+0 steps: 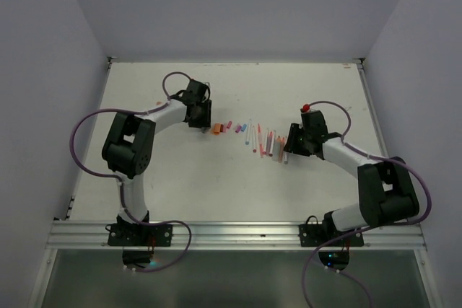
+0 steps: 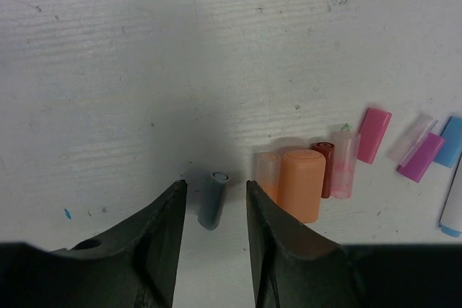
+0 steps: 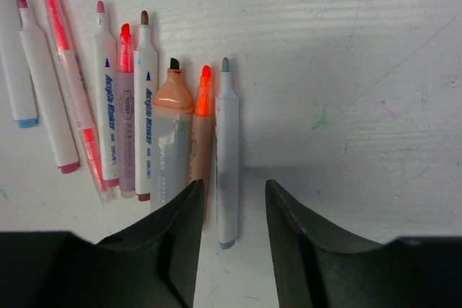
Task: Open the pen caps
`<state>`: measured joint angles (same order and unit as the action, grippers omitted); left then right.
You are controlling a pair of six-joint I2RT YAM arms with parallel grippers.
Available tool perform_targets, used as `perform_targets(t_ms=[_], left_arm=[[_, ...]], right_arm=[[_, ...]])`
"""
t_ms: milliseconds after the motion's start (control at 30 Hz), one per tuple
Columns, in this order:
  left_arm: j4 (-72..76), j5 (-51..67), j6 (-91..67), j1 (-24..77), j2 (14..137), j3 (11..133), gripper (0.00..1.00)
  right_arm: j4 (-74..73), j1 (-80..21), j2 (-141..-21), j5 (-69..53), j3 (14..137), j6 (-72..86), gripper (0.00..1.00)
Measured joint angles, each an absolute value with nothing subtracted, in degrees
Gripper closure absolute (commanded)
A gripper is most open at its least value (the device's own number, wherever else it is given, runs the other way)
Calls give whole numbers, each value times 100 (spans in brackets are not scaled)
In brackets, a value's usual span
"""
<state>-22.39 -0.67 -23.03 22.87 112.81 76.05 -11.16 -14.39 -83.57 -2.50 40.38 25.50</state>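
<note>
My left gripper (image 2: 214, 184) is open and low over the table, with a grey-blue pen cap (image 2: 214, 200) lying loose between its fingers and touching neither. To its right lie more pen caps: a thick orange one (image 2: 302, 184), a dark red one (image 2: 324, 167), a pink one (image 2: 374, 135), a purple one (image 2: 421, 156) and a blue one (image 2: 451, 142). My right gripper (image 3: 233, 184) is open over the near end of a row of uncapped pens. A grey-tipped pen (image 3: 227, 156) lies between its fingers beside a thick orange marker (image 3: 172, 135). The top view shows the left gripper (image 1: 200, 115), the right gripper (image 1: 294, 142) and the pens (image 1: 260, 138).
The white table (image 1: 159, 178) has walls at the back and both sides and a metal rail along the near edge. A small red object (image 1: 307, 107) sits just behind the right wrist. Purple cables loop beside both arms.
</note>
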Motion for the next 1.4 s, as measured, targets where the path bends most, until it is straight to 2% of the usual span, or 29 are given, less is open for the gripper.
perform_targets(t_ms=[100,167,200,233,300,333,433,533,667,1133,1400], left_arm=[[-2250,-69,-2353,2281,11275,7605,52],[-2331,-91,-2405,2250,11205,7605,44],[-2383,-130,-2453,2224,11124,7605,41],[-2443,-187,-2508,2191,11015,7605,34],[-2532,-349,-2641,2091,10720,7605,26],[-2547,-423,-2694,2036,10573,7605,18],[-2550,-744,-2899,1747,10053,7605,12],[-2523,-985,-3103,1345,9736,7605,12],[-2510,-1203,-3345,803,9800,7609,13],[-2587,-1286,-3739,338,11618,8753,26],[-2648,-1286,-3752,239,12193,9233,36]], right_arm=[[-1127,-1435,-8134,-250,4038,2561,49],[-1157,-1431,-7955,-248,4038,2574,46],[-1190,-1428,-7839,-246,4038,2576,40],[-1236,-1428,-7712,-244,4040,2593,38],[-1302,-1428,-7465,-244,4060,2593,29],[-1319,-1428,-7321,-244,4080,2598,27],[-1328,-1428,-6864,-250,4154,2600,17],[-1282,-1428,-6425,-287,4195,2593,10],[-1212,-1424,-6145,-451,4224,2587,6],[-980,-1424,-6123,-965,4180,2569,4],[-939,-1424,-6123,-1026,4171,2561,4]])
